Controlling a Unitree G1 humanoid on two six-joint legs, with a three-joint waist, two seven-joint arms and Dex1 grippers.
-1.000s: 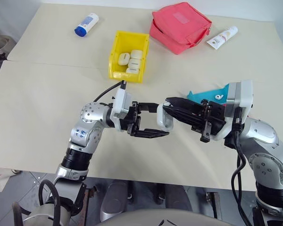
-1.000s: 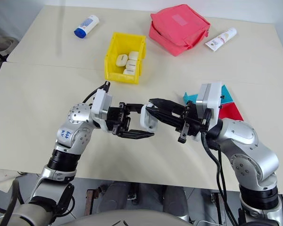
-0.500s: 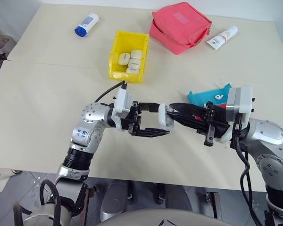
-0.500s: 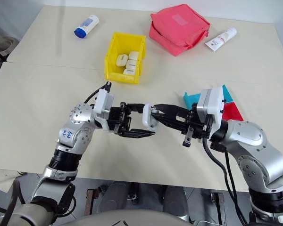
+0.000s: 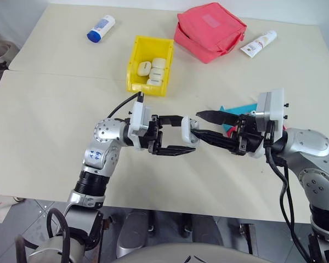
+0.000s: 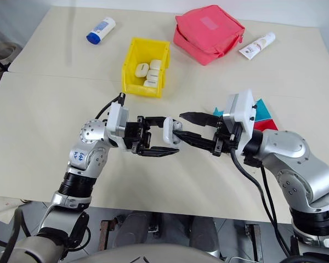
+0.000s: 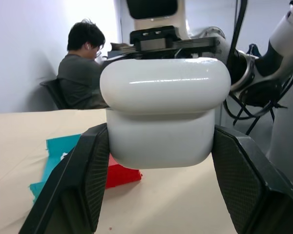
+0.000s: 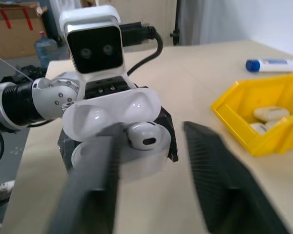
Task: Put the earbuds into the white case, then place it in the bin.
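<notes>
Okay, my left gripper [image 5: 172,135] is clamped on the white case [image 5: 187,132], one black finger on each side, holding it up above the table [image 5: 55,109] between my two arms. Left wrist view confirms it: the case [image 7: 161,112] sits squeezed between both fingers [image 7: 83,180]. In the right wrist view the lid is flipped up and one of the earbuds [image 8: 144,135] sits in its socket; the other socket is half behind my own blurred finger, so I can't tell what's in it.

My right gripper [image 5: 200,125] points at the case with its jaws apart, nothing between them; the lower finger's tip is right at the case, and I can't tell if it touches. The upper finger stands clear above it.

Behind the right wrist a teal tray [image 5: 247,108] pokes out, mostly hidden by the arm; a red tray [image 6: 266,125] edge shows beside it in the right eye view. A white bud partly shows on the teal one in the left wrist view.

Farther back, the bin [image 5: 149,66] stands well apart from both grippers, with several white cases inside, too small to count surely. Beyond it are a red pouch [image 5: 209,31], a white tube [image 5: 259,43] and a white-and-blue bottle [image 5: 100,28].

A seated person [image 7: 83,73] shows in the left wrist view's background.
</notes>
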